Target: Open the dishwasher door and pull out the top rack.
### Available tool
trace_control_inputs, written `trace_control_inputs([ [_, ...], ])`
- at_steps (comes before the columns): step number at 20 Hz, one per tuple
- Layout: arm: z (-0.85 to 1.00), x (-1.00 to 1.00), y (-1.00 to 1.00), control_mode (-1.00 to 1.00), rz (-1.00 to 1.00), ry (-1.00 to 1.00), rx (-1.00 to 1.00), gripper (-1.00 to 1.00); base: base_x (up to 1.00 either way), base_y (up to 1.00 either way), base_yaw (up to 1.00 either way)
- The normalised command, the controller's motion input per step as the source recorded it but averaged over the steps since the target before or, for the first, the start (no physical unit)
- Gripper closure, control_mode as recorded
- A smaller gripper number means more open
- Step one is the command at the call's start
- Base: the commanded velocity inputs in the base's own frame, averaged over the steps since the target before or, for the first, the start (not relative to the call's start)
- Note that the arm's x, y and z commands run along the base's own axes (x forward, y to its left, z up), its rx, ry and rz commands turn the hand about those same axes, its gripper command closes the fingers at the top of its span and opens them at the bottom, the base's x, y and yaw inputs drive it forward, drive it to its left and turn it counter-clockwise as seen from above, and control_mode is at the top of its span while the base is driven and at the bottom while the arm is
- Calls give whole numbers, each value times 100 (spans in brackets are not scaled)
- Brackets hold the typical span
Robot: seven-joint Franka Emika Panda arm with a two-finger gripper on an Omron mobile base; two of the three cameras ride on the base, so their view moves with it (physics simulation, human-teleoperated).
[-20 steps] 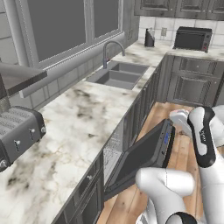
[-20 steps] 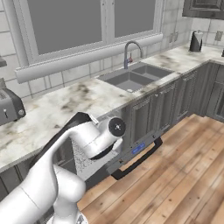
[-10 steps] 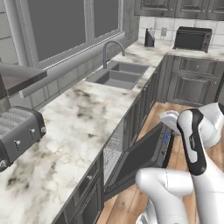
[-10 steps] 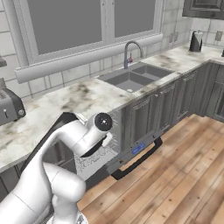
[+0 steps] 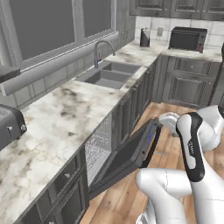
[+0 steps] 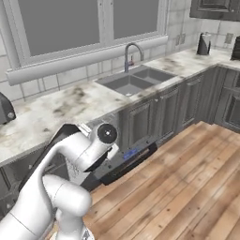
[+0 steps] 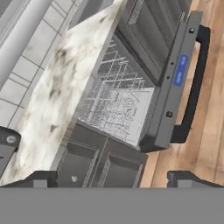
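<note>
Hand (image 7: 112,178) jaws stand wide apart with nothing between them; its two dark fingertips (image 7: 41,178) rise at 7 and 5 o'clock in the hand view, clear of everything. It looks down from above onto the door (image 7: 173,83), which hangs partly open, tilted out from its top edge, with the blue-lit strip facing the camera and the dark bar handle (image 7: 195,83) beyond it at 3 o'clock, over the wood floor (image 7: 214,65).

In the gap behind the door the rack (image 7: 114,103) shows as a pale wire grid, inside the machine under the marble table (image 7: 52,94) edge. Grey cabinet fronts (image 7: 94,168) lie at 6 o'clock in that view.

From the left base camera the arm (image 5: 190,146) rises at 4 o'clock, folded, its dark-banded forearm upright and its wrist end just beside the door's (image 5: 131,153) outer top edge; the hand itself cannot be made out there. The rack (image 5: 98,151) shows faintly through the opening at 8 o'clock of the door.

From the right base camera the arm (image 6: 77,157) bends from 7 o'clock up to an elbow joint above the door (image 6: 124,161). The sink (image 6: 136,79) lies well apart at 12 o'clock.
</note>
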Motion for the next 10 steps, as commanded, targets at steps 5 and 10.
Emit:
trace_control_inputs([
  [5, 0, 0, 0, 100, 0, 0, 0, -100, 12, -94, 26],
  [10, 0, 0, 0, 100, 0, 0, 0, -100, 26, -61, 53],
])
